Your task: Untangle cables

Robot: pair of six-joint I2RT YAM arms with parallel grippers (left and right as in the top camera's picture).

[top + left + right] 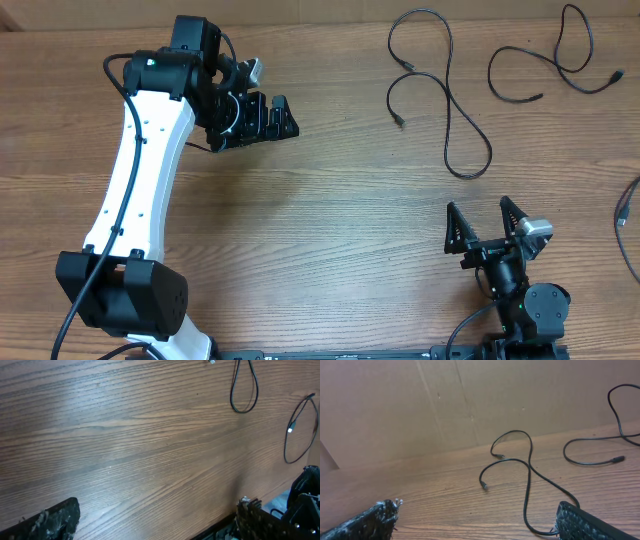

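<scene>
Your right claw spread, empty | left claw spread, empty | cable just ahead of right claw: likely light, limp, slippery | pinch it mid-strand.

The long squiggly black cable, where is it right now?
In the overhead view the long cable lies on the right side of the table, beyond the open right gripper, with a second cable just to its right, apart from it.

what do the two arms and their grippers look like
The left arm has white shells, black joints and a black wire running along it. The right arm is black with a silvery block. The left gripper and right gripper have black triangular fingers with rough, grey-flecked pads.
</scene>
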